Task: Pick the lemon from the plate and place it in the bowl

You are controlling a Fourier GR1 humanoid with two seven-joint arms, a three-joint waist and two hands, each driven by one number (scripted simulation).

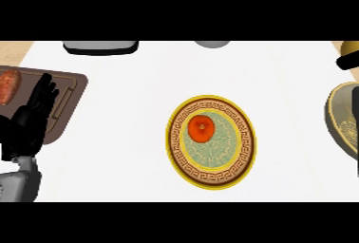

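A round orange-red fruit (201, 128) lies on the upper left part of an ornate plate (238, 163) with a yellow rim, in the middle of the white counter. It looks more like a tomato than a lemon. An olive-grey bowl (339, 118) with a pale rim is cut off by the right edge. My left hand (28, 121) stands at the far left with its fingers straight and pointing up, holding nothing, far from the plate. My right hand just shows at the far right edge.
A brown cutting board (70, 95) lies under and behind my left hand, with a reddish sweet potato (8, 85) on it. A grey appliance (100, 46) and a grey round object (212, 43) sit at the far edge. A black and yellow item (348, 59) is at the upper right.
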